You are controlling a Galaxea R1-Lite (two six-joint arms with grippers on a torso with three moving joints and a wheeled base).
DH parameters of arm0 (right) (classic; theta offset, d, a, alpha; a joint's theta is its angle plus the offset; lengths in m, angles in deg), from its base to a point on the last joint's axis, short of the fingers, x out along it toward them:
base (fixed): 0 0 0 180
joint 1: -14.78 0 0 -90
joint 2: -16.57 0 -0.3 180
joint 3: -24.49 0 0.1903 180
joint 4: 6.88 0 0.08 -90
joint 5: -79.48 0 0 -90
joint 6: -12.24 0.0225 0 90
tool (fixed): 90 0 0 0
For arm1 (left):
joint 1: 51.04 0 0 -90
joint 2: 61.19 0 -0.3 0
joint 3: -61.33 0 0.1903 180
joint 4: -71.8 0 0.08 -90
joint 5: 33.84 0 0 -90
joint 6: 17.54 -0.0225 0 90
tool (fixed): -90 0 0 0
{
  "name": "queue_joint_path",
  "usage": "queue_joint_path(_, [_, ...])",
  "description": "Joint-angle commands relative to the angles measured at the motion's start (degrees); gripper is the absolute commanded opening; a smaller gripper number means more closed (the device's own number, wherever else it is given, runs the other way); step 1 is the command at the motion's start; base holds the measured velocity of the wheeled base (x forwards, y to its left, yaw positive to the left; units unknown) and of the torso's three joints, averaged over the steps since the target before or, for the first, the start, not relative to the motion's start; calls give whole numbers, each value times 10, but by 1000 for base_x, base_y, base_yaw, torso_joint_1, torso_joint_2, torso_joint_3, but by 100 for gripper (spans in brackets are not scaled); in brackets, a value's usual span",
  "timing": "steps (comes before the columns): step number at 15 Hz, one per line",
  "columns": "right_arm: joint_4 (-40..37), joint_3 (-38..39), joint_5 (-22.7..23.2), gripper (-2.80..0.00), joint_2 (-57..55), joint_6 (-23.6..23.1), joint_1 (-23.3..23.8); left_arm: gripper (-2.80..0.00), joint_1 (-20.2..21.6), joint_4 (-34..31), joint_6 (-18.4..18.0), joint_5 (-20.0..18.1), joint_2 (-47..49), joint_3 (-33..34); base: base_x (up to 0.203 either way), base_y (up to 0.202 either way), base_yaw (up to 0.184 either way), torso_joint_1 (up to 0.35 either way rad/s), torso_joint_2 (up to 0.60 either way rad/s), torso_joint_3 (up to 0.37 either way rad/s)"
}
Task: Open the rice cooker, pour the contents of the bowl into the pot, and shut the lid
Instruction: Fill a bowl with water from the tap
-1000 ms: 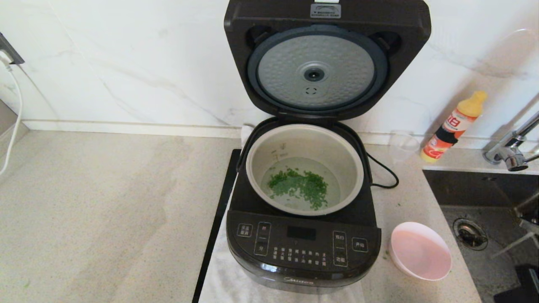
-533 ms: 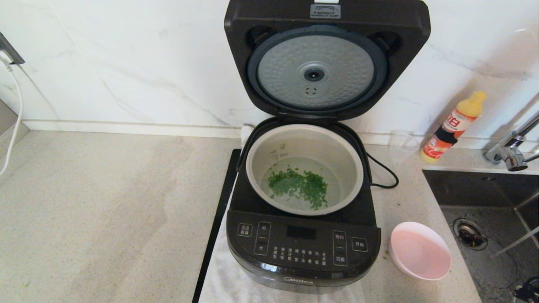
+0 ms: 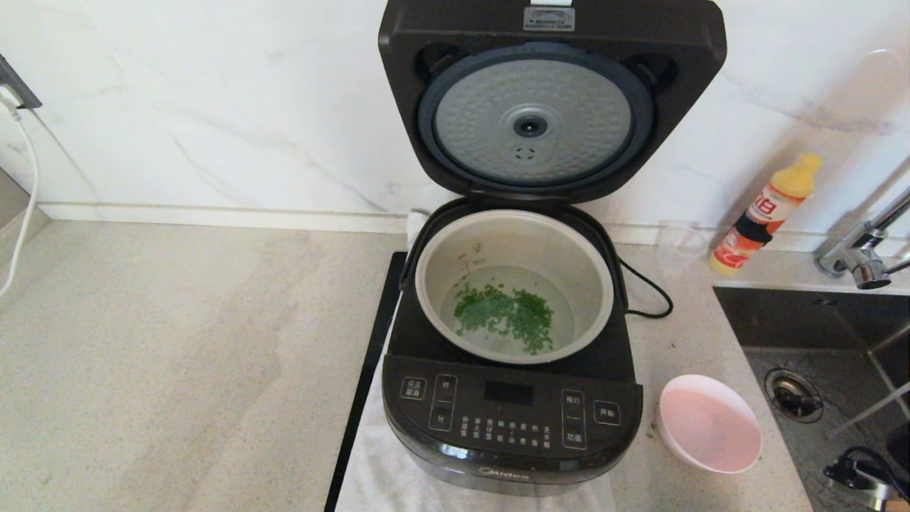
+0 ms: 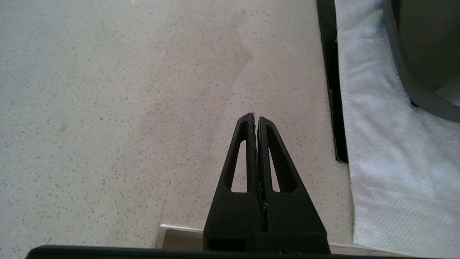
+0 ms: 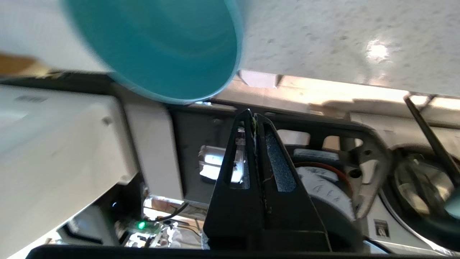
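Rice cooker (image 3: 512,341) lid (image 3: 551,99) stands open, greens potted; my right gripper (image 5: 254,118), fingers pressed together, has withdrawn off the counter's right edge — closing remains.

Orange-capped bottle (image 3: 766,213) by the wall, faucet (image 3: 864,245), sink (image 3: 817,370), perhaps a clear cup (image 3: 680,245).

Speckled beige countertop (image 3: 178,355) by a sink (image 3: 817,334)

On it: white cloth (image 3: 377,469) under the rice cooker (image 3: 512,427), pink bowl (image 3: 709,424), orange bottle (image 3: 766,213), clear cup (image 3: 679,245).
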Motion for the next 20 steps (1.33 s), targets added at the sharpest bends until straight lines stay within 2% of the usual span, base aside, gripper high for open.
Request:
queue_joint_path(1, [36, 4, -7, 0, -45, 0, -4, -280, 0, 0, 0, 0, -2, 0, 0, 0, 0, 0, 0, 0])
queue_joint_path(6, [51, 3, -12, 0, -90, 5, -43, -280, 0, 0, 0, 1, -2, 0, 0, 0, 0, 0, 0, 0])
queue_joint_path(10, [90, 2, -17, 0, -128, 9, -45, -280, 0, 0, 0, 1, -2, 0, 0, 0, 0, 0, 0, 0])
queue_joint_path(14, [140, 1, -66, 0, -159, 32, -53, -280, 0, 0, 0, 0, -2, 1, 0, 0, 0, 0, 0, 0])
queue_joint_path(20, [147, -6, -75, 0, -163, 51, -54, -280, 0, 0, 0, 0, -2, 1, 0, 0, 0, 0, 0, 0])
